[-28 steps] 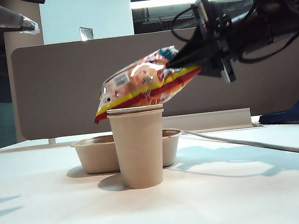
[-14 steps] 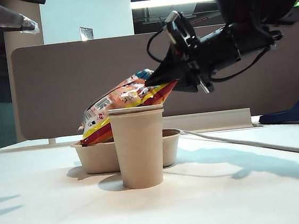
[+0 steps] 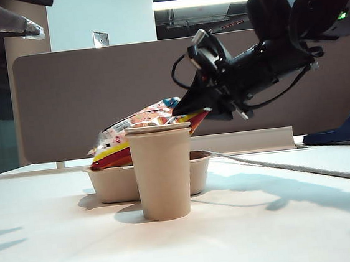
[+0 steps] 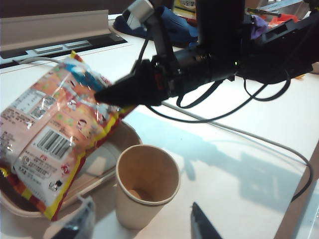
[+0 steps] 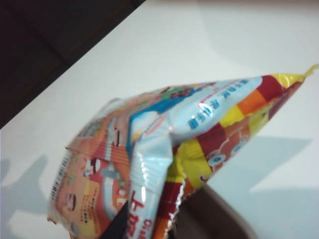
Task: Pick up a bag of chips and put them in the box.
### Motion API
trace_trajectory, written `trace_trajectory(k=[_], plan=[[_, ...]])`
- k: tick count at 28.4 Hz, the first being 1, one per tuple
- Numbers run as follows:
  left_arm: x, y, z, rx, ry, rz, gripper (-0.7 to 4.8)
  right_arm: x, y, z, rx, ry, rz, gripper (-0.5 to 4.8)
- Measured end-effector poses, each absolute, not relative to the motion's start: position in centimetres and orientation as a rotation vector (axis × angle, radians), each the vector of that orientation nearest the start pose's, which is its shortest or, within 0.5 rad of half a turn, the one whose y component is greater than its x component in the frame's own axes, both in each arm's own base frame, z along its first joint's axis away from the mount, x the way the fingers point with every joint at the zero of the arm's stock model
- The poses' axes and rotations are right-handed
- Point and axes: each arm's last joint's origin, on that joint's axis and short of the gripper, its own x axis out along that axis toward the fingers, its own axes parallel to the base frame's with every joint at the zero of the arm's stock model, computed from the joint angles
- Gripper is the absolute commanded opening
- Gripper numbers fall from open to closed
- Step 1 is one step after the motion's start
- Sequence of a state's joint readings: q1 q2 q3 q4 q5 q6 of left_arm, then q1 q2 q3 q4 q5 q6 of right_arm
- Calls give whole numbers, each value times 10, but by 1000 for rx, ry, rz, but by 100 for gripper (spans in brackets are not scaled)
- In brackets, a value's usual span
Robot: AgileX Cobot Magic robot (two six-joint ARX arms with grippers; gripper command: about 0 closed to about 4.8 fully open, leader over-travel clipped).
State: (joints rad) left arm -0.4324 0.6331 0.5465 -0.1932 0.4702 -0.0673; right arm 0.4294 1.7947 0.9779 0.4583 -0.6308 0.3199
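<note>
Table (image 3: 61,243): white, carries all items below.

Box (image 3: 108,183): low beige pulp container, left of centre in the exterior view, behind the cup.

Bag of chips (image 3: 138,125): striped red, orange and yellow; tilted, lower end down in the box at its left side, upper end raised toward the right.

Paper cup (image 3: 162,173): taller, beige, upright, just in front of the box, partly hiding it; open-topped in the left wrist view (image 4: 147,185).

Right hand (image 3: 188,104): black, reaching in from the right above the box, closed on the bag's upper end.

Left hand (image 4: 142,226): fingers partly open, gripping nothing, hovering near the cup.

Cable (image 3: 292,169): lying on the table at right.
</note>
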Motion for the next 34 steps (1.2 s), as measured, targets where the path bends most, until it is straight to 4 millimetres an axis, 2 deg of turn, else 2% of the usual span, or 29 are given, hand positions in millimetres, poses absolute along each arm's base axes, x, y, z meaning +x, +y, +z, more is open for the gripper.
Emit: trace_trajectory(k=[10,32,34], plan=[[129,-74,272,-64,322,-883,247,333,184,172,319,600,973,50],[129,-73,272,-54,318,-861,247,329,182,163,292,688,931,54],[129,-73,272,-54,318,-861,247,329,182,163,292,690,931,68]])
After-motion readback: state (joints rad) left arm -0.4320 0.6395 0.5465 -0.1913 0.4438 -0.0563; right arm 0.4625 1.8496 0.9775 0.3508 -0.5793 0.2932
